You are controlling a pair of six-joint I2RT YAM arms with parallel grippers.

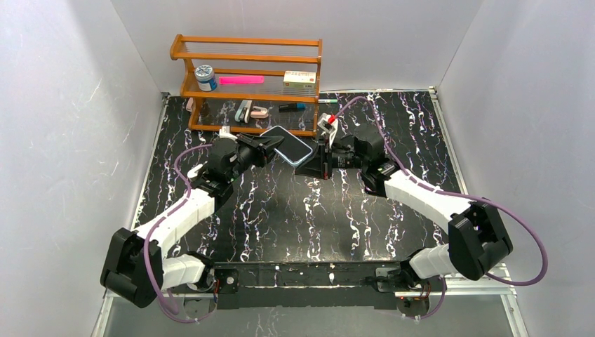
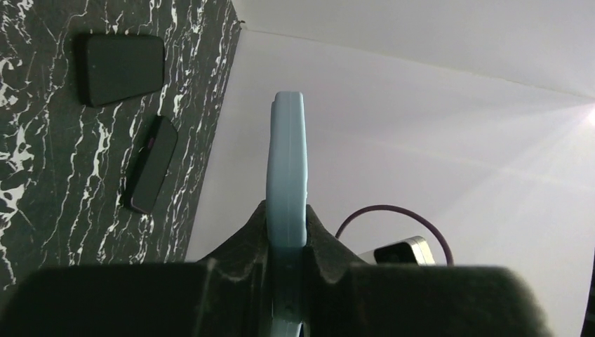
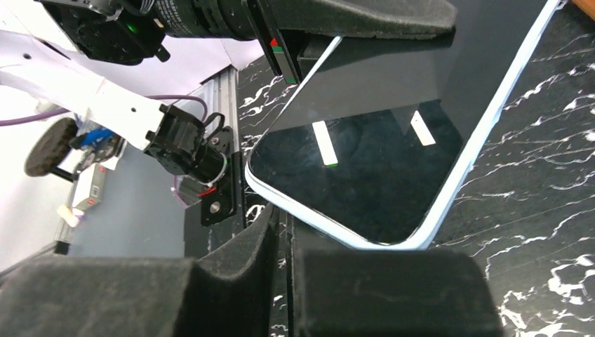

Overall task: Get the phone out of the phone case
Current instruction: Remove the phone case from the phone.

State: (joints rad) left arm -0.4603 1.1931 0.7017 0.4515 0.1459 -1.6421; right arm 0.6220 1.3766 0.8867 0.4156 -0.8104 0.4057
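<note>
The phone (image 1: 291,144), black screen in a light blue case, is held tilted above the table in front of the shelf. My left gripper (image 1: 270,147) is shut on its left end. In the left wrist view the case (image 2: 288,161) stands edge-on, clamped in that gripper (image 2: 288,228). My right gripper (image 1: 312,163) is slightly open at the phone's right end. In the right wrist view its fingers (image 3: 245,253) are a little apart with the table seen between them, just below the case's rim (image 3: 456,168). The phone screen (image 3: 379,140) fills that view, with a left finger (image 3: 365,17) on top.
A wooden shelf (image 1: 245,84) stands at the back with a jar (image 1: 205,77), a pink item (image 1: 241,80), a box (image 1: 299,78) and small items below. Two dark flat objects (image 2: 119,68) (image 2: 149,165) lie on the marbled table (image 1: 295,210). White walls enclose the sides.
</note>
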